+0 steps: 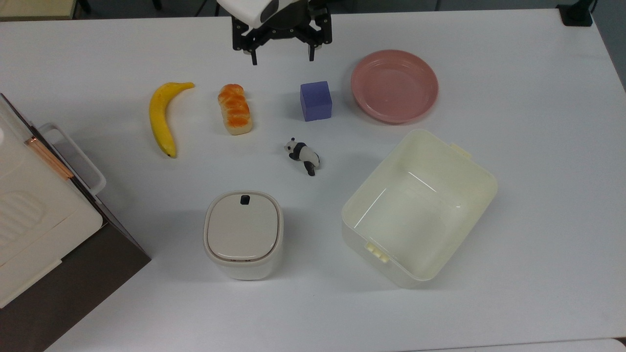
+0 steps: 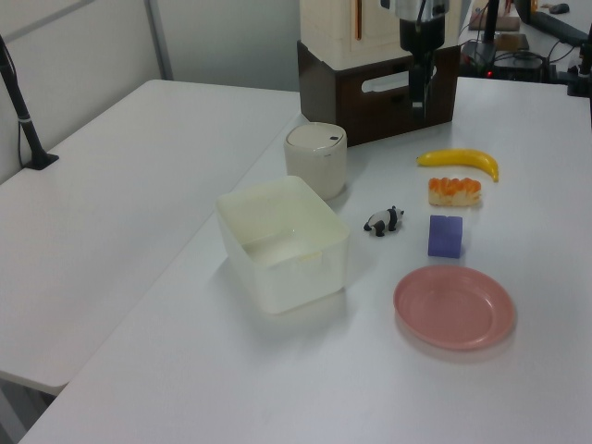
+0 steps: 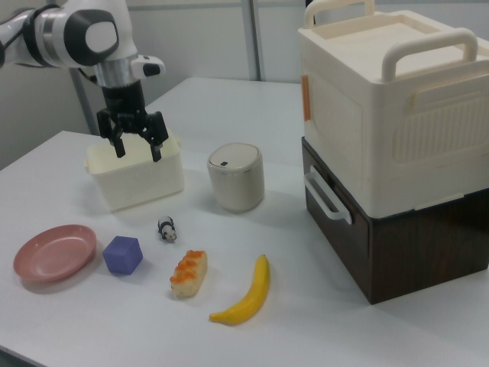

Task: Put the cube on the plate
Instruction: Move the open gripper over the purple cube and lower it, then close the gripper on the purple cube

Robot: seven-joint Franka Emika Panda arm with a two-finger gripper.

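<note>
No brand, label or readable writing is seen on anything.

In the top view, nearest the lower edge, one lidded cream canister (image 1: pixel 243 235) and one open cream tub (image 1: pixel 419 208) are found on the white table (image 1: pixel 538 146), with one stack of storage boxes (image 1: pixel 34 215) at the top view's left. Farther up, one small panda figure (image 1: pixel 303 155) is seen. Beyond it a row is formed, from the top view's left to right: one banana (image 1: pixel 162 118), one bread loaf toy (image 1: pixel 234 108), one cube (image 1: pixel 316 100) and one plate (image 1: pixel 394 85).

The cube is resting on the table, just beside the plate's rim on the top view's left and apart from it. The plate is bare.

The gripper (image 1: pixel 282 60) is held at the far edge of the top view, above the table, with its fingers spread wide and nothing between them. The cube is placed nearer than the gripper and slightly to the top view's right of it, well clear of both fingertips. In the right view the gripper (image 3: pixel 137 150) is seen raised in front of the tub, with the cube (image 3: pixel 122 254) lower down on the table.
</note>
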